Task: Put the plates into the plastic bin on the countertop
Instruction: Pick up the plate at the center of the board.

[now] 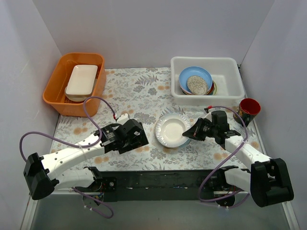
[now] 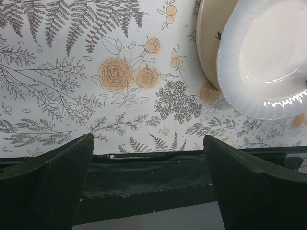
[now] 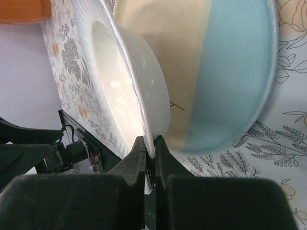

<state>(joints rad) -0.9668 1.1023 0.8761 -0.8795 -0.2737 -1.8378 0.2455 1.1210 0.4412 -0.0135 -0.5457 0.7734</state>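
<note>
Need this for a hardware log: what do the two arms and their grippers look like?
The left arm and right arm have white tubular links joined by bulky black joint housings. A lilac cable runs outside each: the left cable and the right cable. The left gripper and right gripper are black, with plain wedge-shaped fingers tapering to the tip. Small white markings show on the gripper housings.

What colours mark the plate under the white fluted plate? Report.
Round two-tone plate: cream and light blue, clearest in right wrist view.

The top camera looks down from above the near edge over the whole countertop (image 1: 144, 91). Both wrist cameras sit close, sharing the central white plate (image 1: 172, 129) with it.
</note>
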